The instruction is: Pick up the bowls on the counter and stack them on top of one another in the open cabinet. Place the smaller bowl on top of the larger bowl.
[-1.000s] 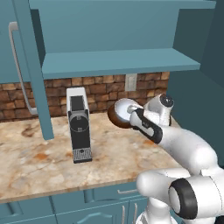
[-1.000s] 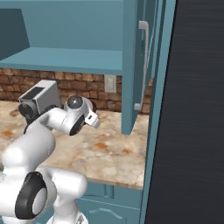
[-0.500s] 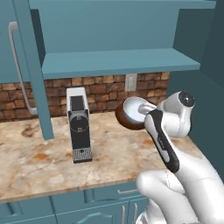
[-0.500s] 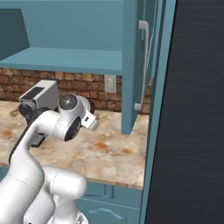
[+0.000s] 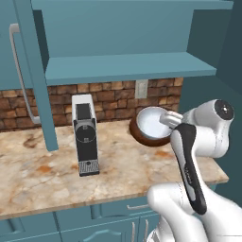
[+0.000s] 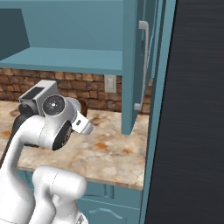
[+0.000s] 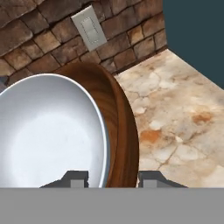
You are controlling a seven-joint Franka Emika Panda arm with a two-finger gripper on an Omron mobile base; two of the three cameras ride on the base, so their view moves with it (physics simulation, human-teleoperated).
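I see my gripper carrying the two bowls over the counter. The smaller bowl is white and looks like it sits in or right against the larger bowl, the brown one. In the hand view, one dark fingertip is on the white bowl's side and the other is past the brown bowl's rim. The fingers are partly open, with both rims between them. They hold the bowls. The open cabinet hangs above, and its shelf is bare. A coffee machine stands to the left of the bowls.
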